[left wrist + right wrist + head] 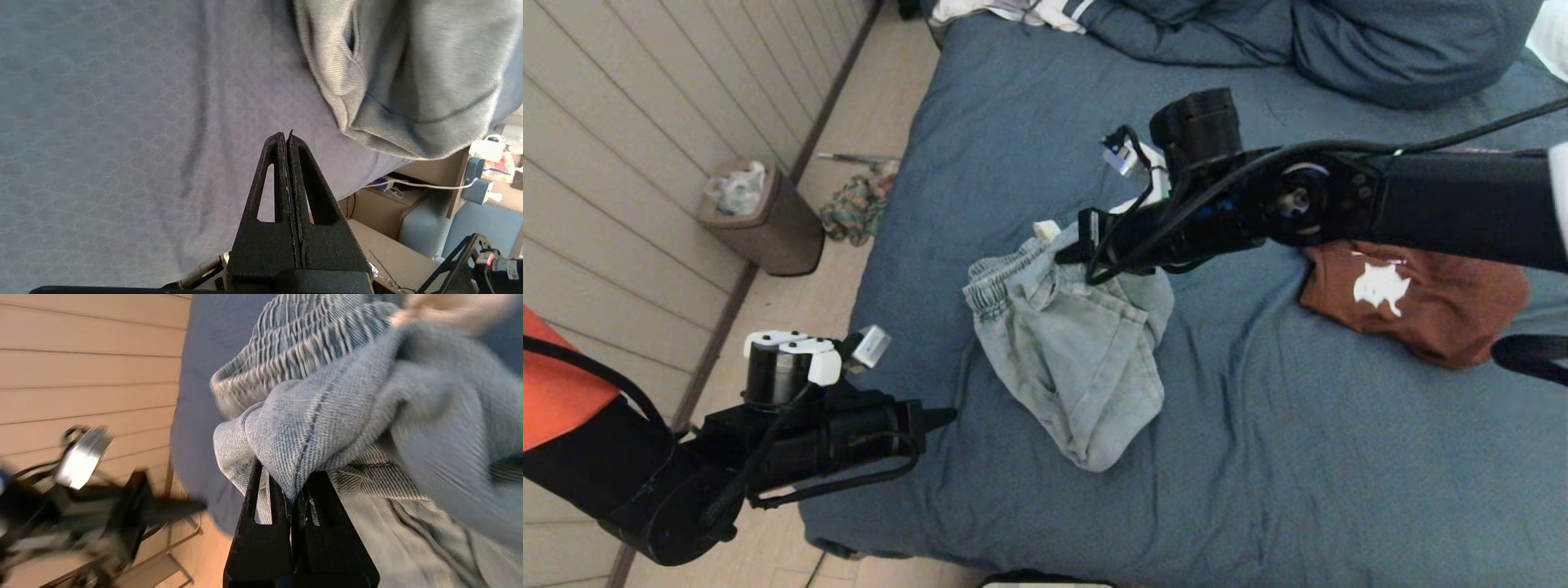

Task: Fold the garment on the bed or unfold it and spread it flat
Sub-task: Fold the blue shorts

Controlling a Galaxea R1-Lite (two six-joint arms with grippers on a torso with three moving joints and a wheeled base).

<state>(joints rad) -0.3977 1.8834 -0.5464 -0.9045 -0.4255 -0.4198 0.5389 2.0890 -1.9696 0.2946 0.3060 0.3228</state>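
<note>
The bed (1258,425), covered in wrinkled slate-blue fabric, fills most of the head view, with heaped blue bedding (1339,41) along its far edge. On it, nearer the left edge than the right, lies the garment (1070,343), a pair of pale grey-blue shorts with an elastic waistband, crumpled into a loose heap with its layers doubled over one another; it is neither folded neatly nor spread flat, so the task looks to be at an early stage. A rust-brown shirt (1421,302) with a white print lies bunched toward the right edge, apart from the shorts. The right gripper (292,490) reaches across the bed to the far side of the shorts, and the right wrist view shows its fingers clamped on a fold of the cloth near the waistband. The left gripper (288,141) hangs at the left edge of the bed, just beside the near end of the shorts, fingers pressed together and holding nothing. What is left, by this reading, is nearly everything: drawing the cloth out, smoothing it, then folding or flattening it.
</note>
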